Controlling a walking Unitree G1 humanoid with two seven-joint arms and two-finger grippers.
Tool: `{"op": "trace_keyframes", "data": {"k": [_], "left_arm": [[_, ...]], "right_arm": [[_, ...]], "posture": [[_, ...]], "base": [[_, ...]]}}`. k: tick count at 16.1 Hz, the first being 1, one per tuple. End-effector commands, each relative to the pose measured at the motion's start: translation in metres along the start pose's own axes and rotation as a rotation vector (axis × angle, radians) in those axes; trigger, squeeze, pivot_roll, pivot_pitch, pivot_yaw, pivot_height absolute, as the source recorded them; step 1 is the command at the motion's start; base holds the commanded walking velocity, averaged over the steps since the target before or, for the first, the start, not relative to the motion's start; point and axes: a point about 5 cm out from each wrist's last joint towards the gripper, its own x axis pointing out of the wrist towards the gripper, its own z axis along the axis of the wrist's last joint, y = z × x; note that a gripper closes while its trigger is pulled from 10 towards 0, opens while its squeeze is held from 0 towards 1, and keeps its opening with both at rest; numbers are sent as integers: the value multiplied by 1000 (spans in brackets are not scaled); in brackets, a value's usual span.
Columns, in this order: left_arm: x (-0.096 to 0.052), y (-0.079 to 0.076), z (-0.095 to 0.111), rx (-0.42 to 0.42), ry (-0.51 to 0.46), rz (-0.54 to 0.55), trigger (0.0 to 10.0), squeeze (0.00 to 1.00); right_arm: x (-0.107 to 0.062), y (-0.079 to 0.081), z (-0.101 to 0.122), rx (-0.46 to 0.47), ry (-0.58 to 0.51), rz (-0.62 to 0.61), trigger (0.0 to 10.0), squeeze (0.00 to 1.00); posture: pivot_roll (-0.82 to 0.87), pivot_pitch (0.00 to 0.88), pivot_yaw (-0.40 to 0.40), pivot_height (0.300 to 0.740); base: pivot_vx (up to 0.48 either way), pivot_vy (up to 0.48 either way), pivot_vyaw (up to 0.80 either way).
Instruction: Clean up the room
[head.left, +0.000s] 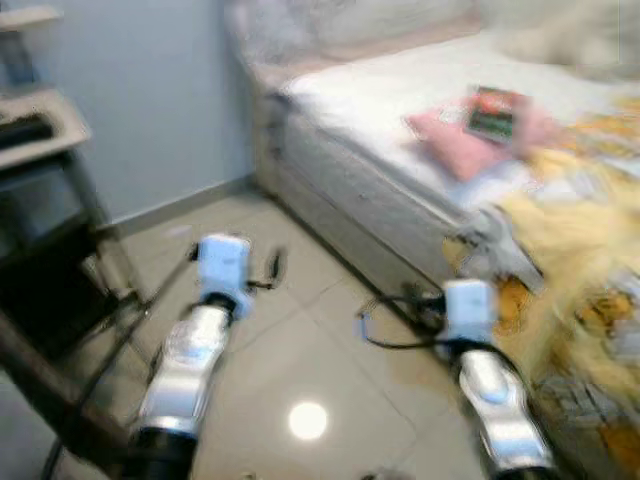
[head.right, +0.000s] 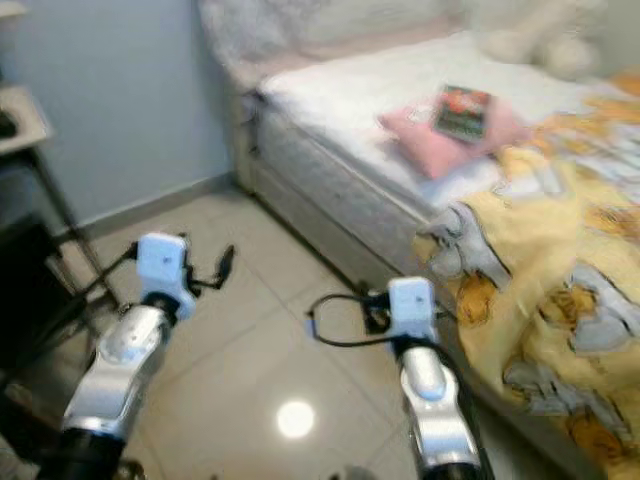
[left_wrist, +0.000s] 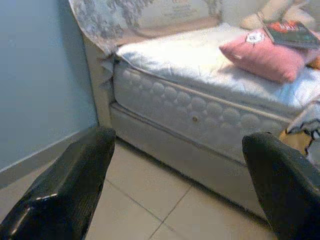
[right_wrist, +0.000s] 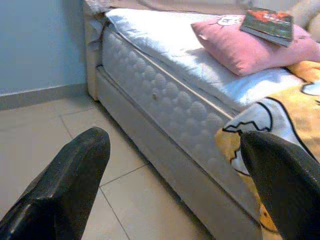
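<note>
Both end effectors, left (left_wrist: 175, 190) and right (right_wrist: 175, 185), are wide and hold nothing, so cleaning looks barely begun: at 1 o'clock a book (head.right: 461, 112) lies on the pink pillow (head.right: 440, 135) on the messy bed (head.right: 340, 100).

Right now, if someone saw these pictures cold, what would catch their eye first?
Probably the pink pillow on the white bed, with a book lying on top of it. Next, the yellow cartoon blanket that spills off the bed's edge toward the tiled floor. In the foreground, the left gripper and right gripper are both open, empty and raised above the floor.
</note>
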Motion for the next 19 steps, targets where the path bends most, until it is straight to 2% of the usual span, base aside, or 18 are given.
{"op": "trace_keyframes", "data": {"k": [1, 3, 5, 7, 8, 11, 16, 19], "left_arm": [[5, -4, 3, 2, -12, 2, 10000, 0], [6, -2, 5, -7, -23, 6, 10000, 0], [8, -5, 7, -9, -35, -13, 10000, 0], [10, -8, 7, 26, -43, -20, 10000, 0], [11, -7, 7, 44, -41, -8, 10000, 0], [13, -8, 10, 18, -62, -13, 10000, 0], [14, -13, 10, 14, -63, -31, 10000, 0], [12, -18, 11, 1, -72, -63, 10000, 0]], "right_arm": [[1, -11, 1, -26, -5, -23, 10000, 0], [2, -12, 0, -45, -11, -23, 10000, 0], [3, -12, -2, -42, -8, -29, 10000, 0], [5, -10, -1, -40, -13, -20, 10000, 0], [5, -10, -1, -40, -14, -19, 10000, 0], [6, -7, -2, -39, -16, -13, 10000, 0], [9, -7, 0, -30, -28, -15, 10000, 0], [9, -7, -3, -34, -6, -21, 10000, 0]], "posture": [[10, 0, -11, 740], [9, 0, -11, 740], [11, 0, -10, 740], [13, 0, -10, 740], [13, 0, -10, 740], [17, 0, -11, 740], [14, 0, -13, 740], [19, 0, -9, 740]], "base": [[0, 0, -700], [399, -259, -694], [420, 0, 0], [429, 0, 0], [0, 0, 0], [0, 0, 0], [480, 0, 0], [480, 0, -660]]}}
